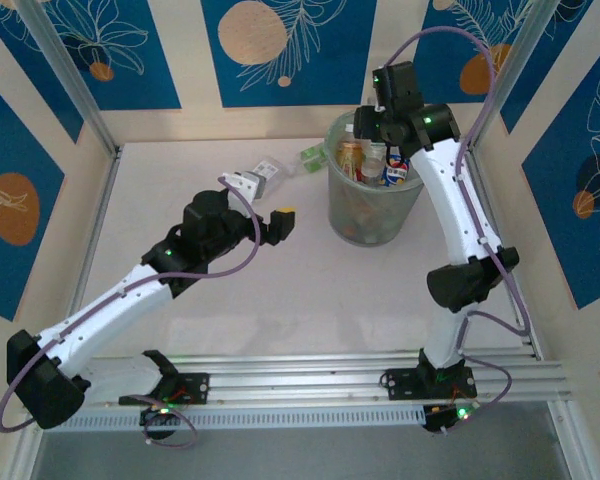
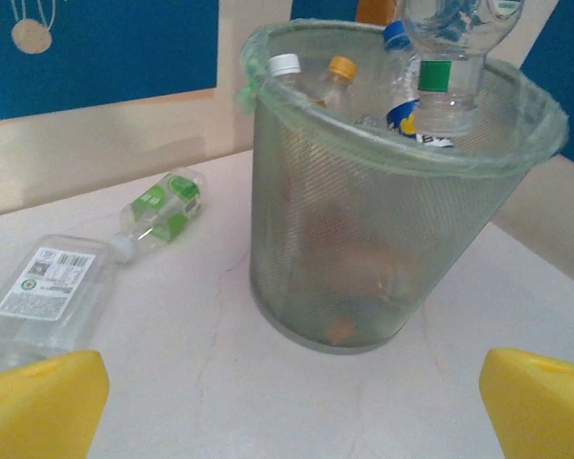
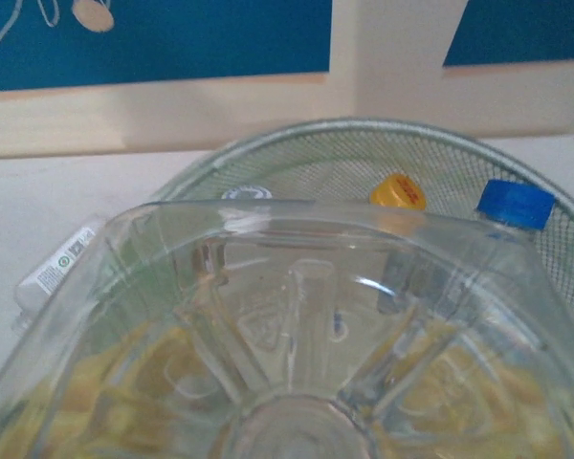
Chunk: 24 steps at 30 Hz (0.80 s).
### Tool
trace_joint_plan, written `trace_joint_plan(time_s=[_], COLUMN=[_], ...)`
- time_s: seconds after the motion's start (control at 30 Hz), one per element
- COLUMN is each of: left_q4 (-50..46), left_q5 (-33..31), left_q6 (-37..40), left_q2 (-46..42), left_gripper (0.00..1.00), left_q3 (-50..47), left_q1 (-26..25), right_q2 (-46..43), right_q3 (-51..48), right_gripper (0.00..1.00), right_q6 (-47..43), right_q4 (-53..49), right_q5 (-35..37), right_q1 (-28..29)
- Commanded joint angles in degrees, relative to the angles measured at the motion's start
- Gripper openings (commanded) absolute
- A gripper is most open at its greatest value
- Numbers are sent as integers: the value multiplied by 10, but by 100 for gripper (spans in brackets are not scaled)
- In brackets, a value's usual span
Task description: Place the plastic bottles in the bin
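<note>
Plastic bottles (image 2: 340,81), small and clear with coloured caps, already crowd the tall round translucent grey-green bin (image 2: 364,249) on the white tabletop (image 2: 220,382). The right claw (image 1: 372,135) grips another large clear bottle (image 2: 447,67) just above the rim; released off-centre, it could catch the packed caps and tumble out. The left claw (image 2: 287,406) hangs open, facing a green-labelled bottle (image 2: 163,210) and a flat clear white-labelled bottle (image 2: 48,287) lying beside the bin, both not yet binned

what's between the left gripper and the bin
Only bare table lies between the left gripper and the bin. Both the left wrist and top views show that stretch.
</note>
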Motion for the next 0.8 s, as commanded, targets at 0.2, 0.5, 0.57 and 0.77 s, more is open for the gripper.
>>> trace_joint_plan(time_s=[0.2, 0.5, 0.57, 0.77], left_q4=[-34, -61, -62, -66], left_q5=[-26, -43, -41, -43], left_q6=[5, 0, -2, -1], left_q2=[11, 28, 31, 32], left_gripper=[100, 100, 100, 99], left_q3=[15, 31, 32, 35], left_q1=[-4, -4, -4, -4], right_q2=[40, 88, 102, 126], right_q3=[11, 16, 24, 51], right_gripper=[51, 53, 54, 69], right_q6=[40, 34, 33, 28], right_q4=[-89, -126, -133, -146], right_q5=[-109, -113, -114, -89], right_q1=[-32, -40, -43, -48])
